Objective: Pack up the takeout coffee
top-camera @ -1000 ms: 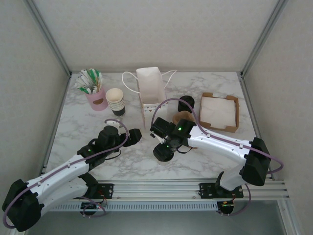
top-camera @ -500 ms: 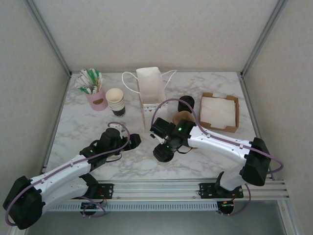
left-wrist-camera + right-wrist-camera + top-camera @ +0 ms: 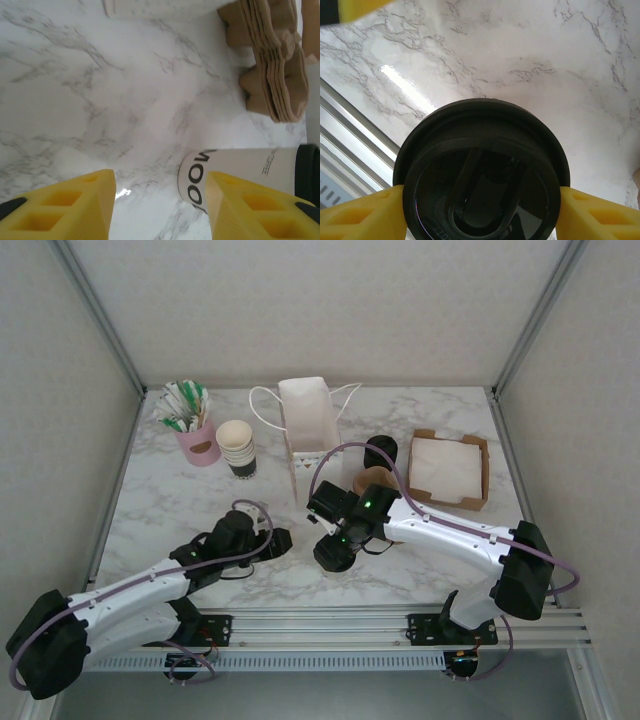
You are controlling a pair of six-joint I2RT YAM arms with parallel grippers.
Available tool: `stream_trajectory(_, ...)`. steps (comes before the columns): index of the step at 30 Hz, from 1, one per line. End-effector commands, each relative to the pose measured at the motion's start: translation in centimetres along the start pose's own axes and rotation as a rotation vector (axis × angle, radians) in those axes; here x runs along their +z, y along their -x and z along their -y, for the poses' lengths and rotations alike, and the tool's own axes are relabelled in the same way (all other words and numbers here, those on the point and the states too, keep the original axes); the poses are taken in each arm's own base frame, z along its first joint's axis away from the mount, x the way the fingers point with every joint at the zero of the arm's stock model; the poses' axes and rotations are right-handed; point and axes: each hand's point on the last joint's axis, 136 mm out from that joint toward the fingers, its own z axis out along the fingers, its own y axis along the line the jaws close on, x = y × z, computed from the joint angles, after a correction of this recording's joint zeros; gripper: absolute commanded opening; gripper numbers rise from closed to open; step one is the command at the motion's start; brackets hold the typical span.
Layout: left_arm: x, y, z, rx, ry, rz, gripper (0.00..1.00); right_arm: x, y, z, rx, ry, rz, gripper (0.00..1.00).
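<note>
Table (image 3: pixel 180 505): marble top, carrying the paper bag (image 3: pixel 308 425) I used as my reference.
Right gripper (image 3: pixel 338 546): in front of the bag, toward the arm bases. Its yellow fingers (image 3: pixel 362 212) were clamped on the takeout coffee (image 3: pixel 481 182) at its black lid.
Left gripper (image 3: pixel 276 540): in front of the bag and to its left, fingers (image 3: pixel 75 202) about half open and closing.
Takeout coffee: held in front of the bag. I couldn't tell whether it touched the table.

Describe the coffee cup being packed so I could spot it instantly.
From the white paper bag at the back, come nearer to the right arm's tool. The takeout coffee is clamped there: a white cup with a black lid, unlike the lidless paper cups on the left.
</note>
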Motion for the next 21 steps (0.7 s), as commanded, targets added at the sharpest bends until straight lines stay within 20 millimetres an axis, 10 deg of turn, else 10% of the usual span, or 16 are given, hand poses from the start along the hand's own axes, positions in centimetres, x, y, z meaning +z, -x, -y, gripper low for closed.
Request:
stream_trajectory(1, 0.5, -1.3, 0.4, -0.014, -0.026, -0.036, 0.47, 1.2, -2.3, -0.3, -0.020, -0.009, -0.094, 0.69)
stream_trajectory(21, 1.7, -3.0, 2.2, -0.002, -0.056, -0.055, 0.40, 3.1, -3.5, 0.0, -0.015, -0.063, -0.149, 0.69)
